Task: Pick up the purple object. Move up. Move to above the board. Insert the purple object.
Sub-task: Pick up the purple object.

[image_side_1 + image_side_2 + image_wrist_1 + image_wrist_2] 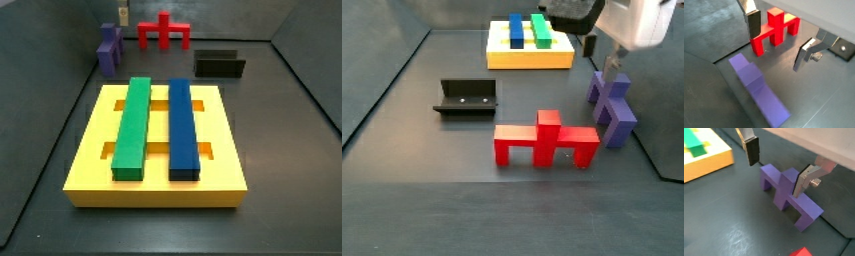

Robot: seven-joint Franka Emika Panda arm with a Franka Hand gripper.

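Note:
The purple object (784, 190) stands on the dark floor near the wall, and in a side view (611, 104) it is to the right of the red piece. My gripper (777, 167) hangs open just over it, one finger (752, 150) off one side and the other finger (805, 180) above it, with nothing gripped. In a wrist view the gripper (779, 39) frames the red piece while the purple object (757, 92) lies nearer the camera. The yellow board (94, 150) carries a green bar (132, 125) and a blue bar (181, 125).
A red bridge-shaped piece (545, 140) stands close beside the purple one. The dark fixture (466, 97) sits on the floor between the red piece and the board (529, 55). Grey walls enclose the floor, close behind the purple object.

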